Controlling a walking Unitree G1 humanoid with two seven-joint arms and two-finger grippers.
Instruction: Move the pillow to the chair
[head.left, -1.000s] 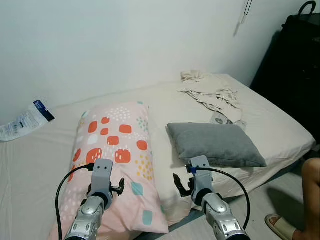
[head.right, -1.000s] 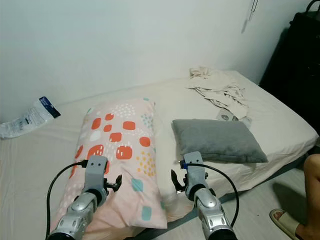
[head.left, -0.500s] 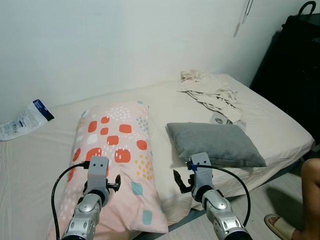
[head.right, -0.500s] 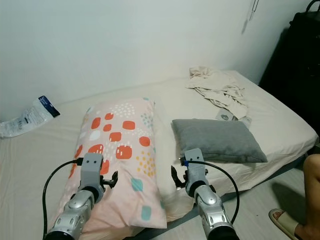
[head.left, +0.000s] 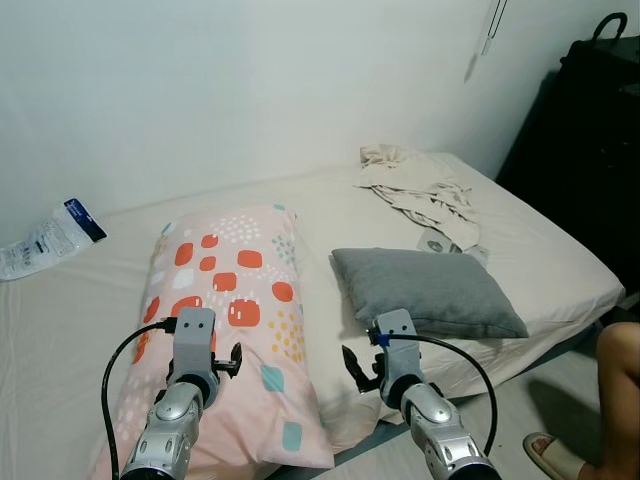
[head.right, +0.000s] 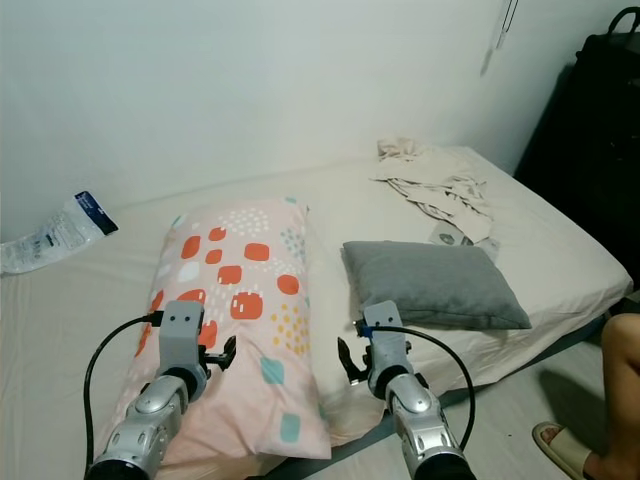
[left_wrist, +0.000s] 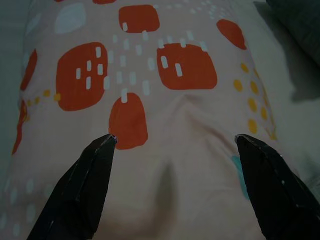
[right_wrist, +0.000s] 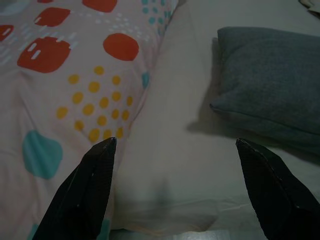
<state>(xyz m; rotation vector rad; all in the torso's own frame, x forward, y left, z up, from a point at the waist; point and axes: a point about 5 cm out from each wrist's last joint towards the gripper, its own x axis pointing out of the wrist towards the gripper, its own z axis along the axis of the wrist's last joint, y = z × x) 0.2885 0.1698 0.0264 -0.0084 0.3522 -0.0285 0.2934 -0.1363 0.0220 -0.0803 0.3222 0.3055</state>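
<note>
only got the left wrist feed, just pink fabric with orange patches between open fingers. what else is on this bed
Observer: A smaller grey pillow lies to the robot's right of the patterned pillow.
Operator: where's the other arm
Observer: The right gripper hangs open over the bare sheet between the two pillows.
Operator: anything near the far edge
Observer: Crumpled beige cloth lies by the wall beyond the grey pillow, and a plastic packet at the far left.
Operator: anyone around
Observer: A person's leg shows at the bed's right corner.

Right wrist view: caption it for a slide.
Open right gripper hovering over bed between patterned pillow and grey pillow.
</note>
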